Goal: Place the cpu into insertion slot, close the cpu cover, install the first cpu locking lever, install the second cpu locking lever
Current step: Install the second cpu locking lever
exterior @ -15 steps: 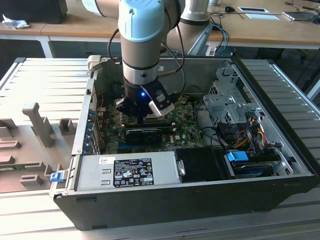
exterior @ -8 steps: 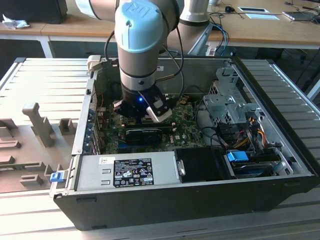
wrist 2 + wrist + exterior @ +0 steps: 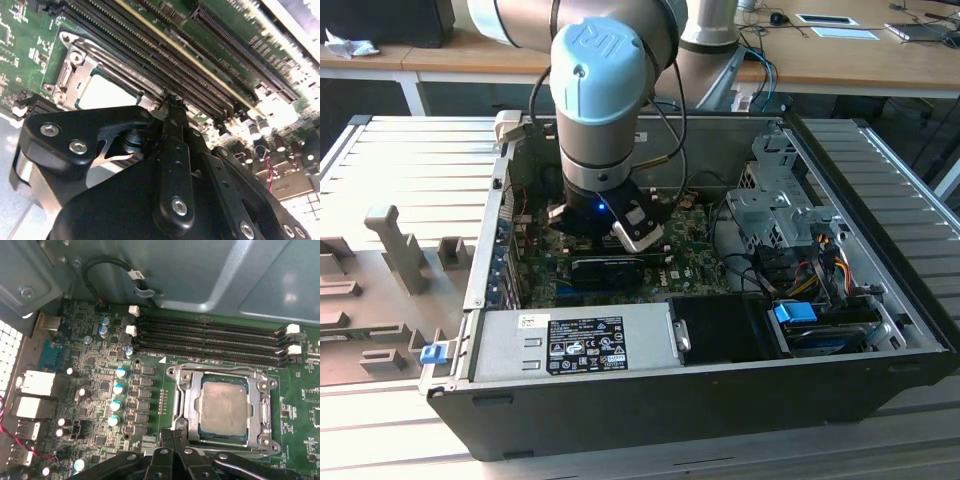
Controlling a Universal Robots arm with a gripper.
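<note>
The cpu (image 3: 223, 407) lies flat in the insertion slot (image 3: 272, 385), its pale silver top showing through the window of the cpu cover (image 3: 189, 405). The cover lies down flat over the chip. In the second wrist view the cpu (image 3: 107, 92) and the cover (image 3: 67, 75) sit just beyond my fingertips. My gripper (image 3: 173, 434) stands at the socket's edge with its black fingers pressed together and nothing visible between them. The same gripper (image 3: 172, 100) has its tip touching or nearly touching the socket's rim. In the exterior view the arm's wrist (image 3: 605, 215) reaches down into the open computer case.
Long black memory slots (image 3: 210, 340) run beside the socket, and a row of capacitors (image 3: 117, 390) stands on its other side. The case wall (image 3: 200, 270) rises close behind. A power supply (image 3: 580, 340), a long black card (image 3: 605, 270), a drive cage (image 3: 770, 200) and loose cables (image 3: 810, 265) crowd the case.
</note>
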